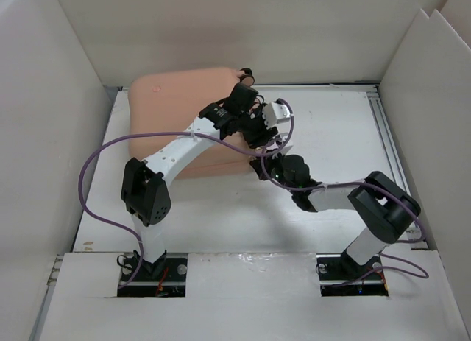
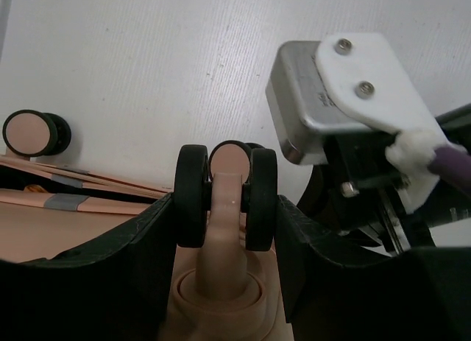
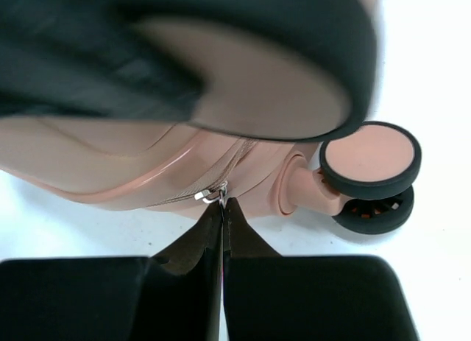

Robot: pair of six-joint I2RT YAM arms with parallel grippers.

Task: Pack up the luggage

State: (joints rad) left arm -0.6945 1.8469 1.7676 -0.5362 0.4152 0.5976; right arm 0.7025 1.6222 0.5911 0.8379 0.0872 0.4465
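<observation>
The salmon-pink luggage [image 1: 173, 109] lies closed at the back left of the table. My left gripper [image 1: 245, 88] is at its near right corner. In the left wrist view the gripper [image 2: 227, 208] is shut on a twin caster wheel [image 2: 227, 190], one black finger pressing each side. My right gripper [image 1: 253, 161] is at the luggage's right edge. In the right wrist view its fingertips [image 3: 223, 208] are shut on the metal zipper pull [image 3: 212, 194] along the luggage's seam [image 3: 147, 171]. The inside of the luggage is hidden.
White cardboard walls [image 1: 44, 135] enclose the table on three sides. Another caster wheel [image 3: 372, 158] stands just right of the zipper pull, and one more [image 2: 29, 132] shows at the left. The right wrist's camera housing [image 2: 331, 98] hangs close beside my left gripper.
</observation>
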